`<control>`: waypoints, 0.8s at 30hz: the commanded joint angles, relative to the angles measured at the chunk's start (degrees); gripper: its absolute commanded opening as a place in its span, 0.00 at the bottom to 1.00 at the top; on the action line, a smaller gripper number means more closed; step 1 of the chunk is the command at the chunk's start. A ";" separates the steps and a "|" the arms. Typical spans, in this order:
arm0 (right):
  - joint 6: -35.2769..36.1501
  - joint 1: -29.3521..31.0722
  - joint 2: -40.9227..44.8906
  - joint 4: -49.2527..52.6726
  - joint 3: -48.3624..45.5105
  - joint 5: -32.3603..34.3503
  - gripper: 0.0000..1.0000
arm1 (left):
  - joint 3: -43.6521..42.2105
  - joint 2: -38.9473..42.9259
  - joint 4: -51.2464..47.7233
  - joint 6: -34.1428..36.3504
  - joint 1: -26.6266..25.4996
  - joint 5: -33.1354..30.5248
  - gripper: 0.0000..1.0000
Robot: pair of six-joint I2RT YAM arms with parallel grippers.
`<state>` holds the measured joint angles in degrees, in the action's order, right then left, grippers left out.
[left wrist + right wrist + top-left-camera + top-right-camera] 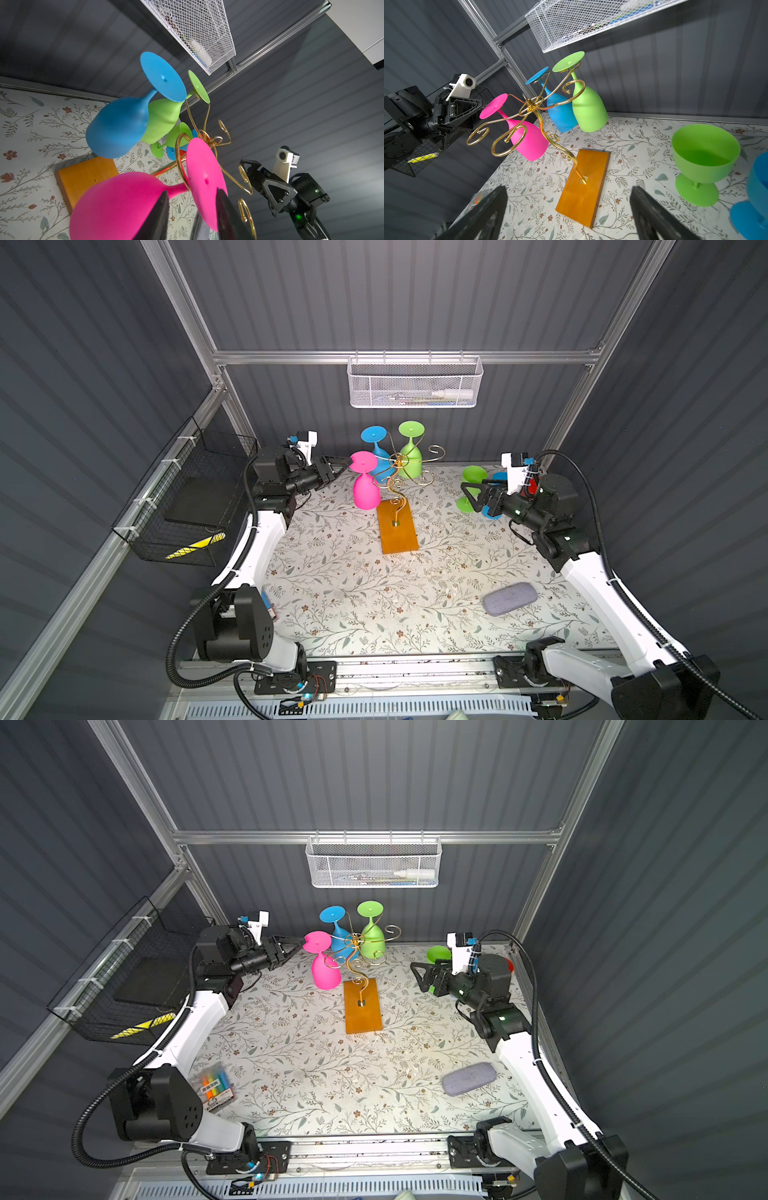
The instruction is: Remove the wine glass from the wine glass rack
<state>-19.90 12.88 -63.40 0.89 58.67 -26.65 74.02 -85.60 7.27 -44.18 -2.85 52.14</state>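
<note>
At the wine glass rack (397, 531), the left tool (193, 190) stands partly open astride the foot of the hanging pink wine glass (365, 489); contact unclear. Right tool (467, 497) gapes wide, empty, near a green glass (473, 476) on the worktop (353, 593).

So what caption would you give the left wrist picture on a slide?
Left gripper straddles the foot of the pink wine glass; blue glass and green glass share the rack.
</note>
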 commanded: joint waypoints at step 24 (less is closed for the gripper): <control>0.87 0.65 -0.20 0.61 1.53 -0.77 0.95 | 4.74 0.39 -4.98 2.15 -1.74 -0.72 0.11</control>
<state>-19.46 13.19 -63.51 1.45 58.92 -26.79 77.14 -86.59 3.01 -42.68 -4.43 51.44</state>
